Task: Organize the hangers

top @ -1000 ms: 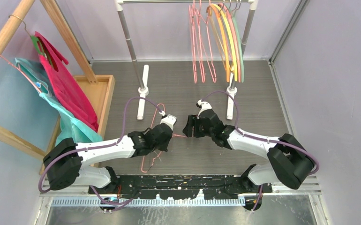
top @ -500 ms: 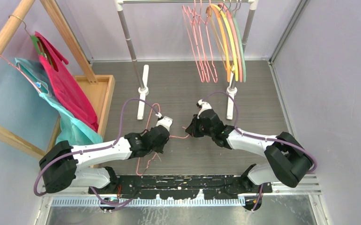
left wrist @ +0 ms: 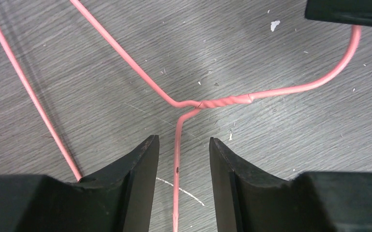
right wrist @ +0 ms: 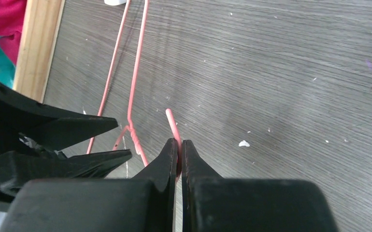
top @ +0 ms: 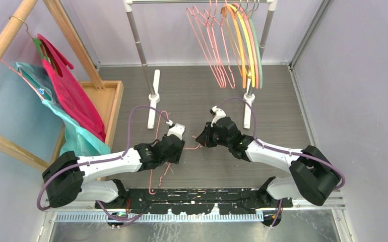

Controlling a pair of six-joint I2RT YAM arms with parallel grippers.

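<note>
A pink wire hanger [top: 157, 166] lies across the floor between my two arms, its twisted neck [left wrist: 222, 102] showing in the left wrist view. My right gripper [right wrist: 179, 141] is shut on its hook [right wrist: 170, 118], also seen from above [top: 200, 142]. My left gripper [left wrist: 183, 140] is open, with one wire of the hanger [left wrist: 176, 169] running loose between the jaws without touching either. From above, the left gripper [top: 181, 146] sits just left of the right one. Several hangers hang on the rail: pink wire ones [top: 211, 45], then orange [top: 240, 48], yellow [top: 248, 43] and grey-green [top: 260, 60].
The rack's white feet [top: 154, 96] and right post [top: 248, 96] stand behind the grippers. A wooden tray [top: 115, 98] lies at left under a wooden frame [top: 10, 30] holding magenta [top: 73, 96] and teal [top: 81, 138] garments. Walls close in on both sides.
My right gripper closed on the hook, then my left gripper opened off the wire. The pink wire hangers on the rail have swung to the left.
</note>
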